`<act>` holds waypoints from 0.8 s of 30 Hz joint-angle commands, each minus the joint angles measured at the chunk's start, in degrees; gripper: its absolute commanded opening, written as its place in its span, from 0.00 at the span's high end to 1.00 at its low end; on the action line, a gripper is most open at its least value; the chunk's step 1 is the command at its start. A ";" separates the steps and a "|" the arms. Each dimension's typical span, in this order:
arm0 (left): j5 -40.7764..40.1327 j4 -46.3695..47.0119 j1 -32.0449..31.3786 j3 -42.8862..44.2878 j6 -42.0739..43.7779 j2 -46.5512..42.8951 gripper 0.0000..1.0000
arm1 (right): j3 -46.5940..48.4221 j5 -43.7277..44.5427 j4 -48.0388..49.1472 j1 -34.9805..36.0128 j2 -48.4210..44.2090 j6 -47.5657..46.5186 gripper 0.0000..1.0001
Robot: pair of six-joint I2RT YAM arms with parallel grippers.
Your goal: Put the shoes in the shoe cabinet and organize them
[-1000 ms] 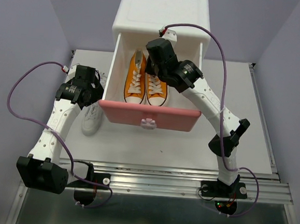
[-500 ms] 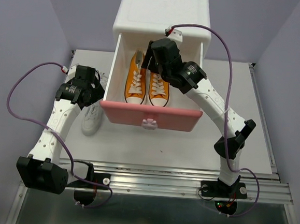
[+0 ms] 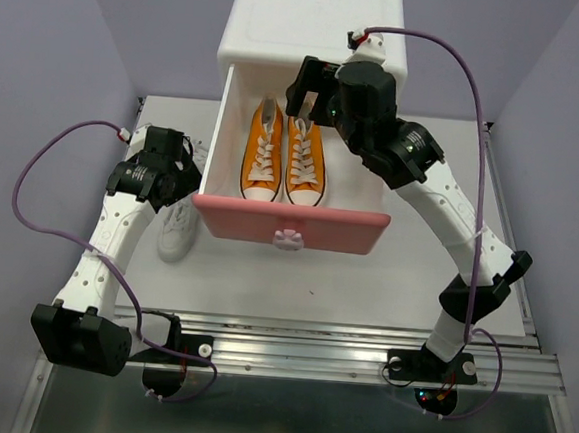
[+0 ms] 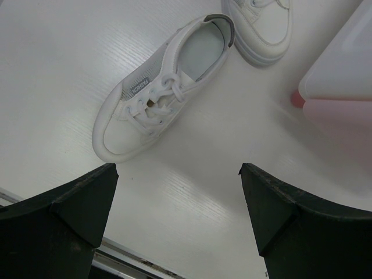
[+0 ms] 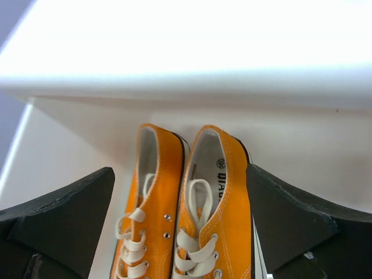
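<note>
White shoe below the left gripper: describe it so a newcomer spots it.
Start at the white cabinet with its pink drawer pulled open; two white shoes lie on the table left of it. This shoe is the one nearer the table's front edge, whole in the left wrist view, with a grey heel patch; its mate is cut off at that view's top.

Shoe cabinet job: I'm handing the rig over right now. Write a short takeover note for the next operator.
Left gripper: jaws open, empty, hovering over the white sneakers.
Right gripper: jaws open, empty, above the heels of the orange pair.
Orange pair: side by side in the open drawer of the shoe cabinet, toes toward the pink front.
White sneakers: both on the table, left of the cabinet.
Done: orange pair stowed.
Left: stow the white sneakers, then probably close the drawer.
</note>
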 commanded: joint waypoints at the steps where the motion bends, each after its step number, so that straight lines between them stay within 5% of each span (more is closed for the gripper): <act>1: -0.54 0.48 0.36 2.65 -0.07 -1.19 0.01 | 1.15 -6.01 7.80 -0.37 -4.17 -5.49 0.00; 12: -0.45 -0.31 0.36 10.29 4.76 -0.66 0.01 | 18.02 1.97 10.26 -2.21 3.38 -17.01 0.00; 24: 0.43 -5.75 0.36 21.71 10.02 -1.63 0.01 | 20.22 -10.15 21.51 -14.08 11.11 -8.84 0.00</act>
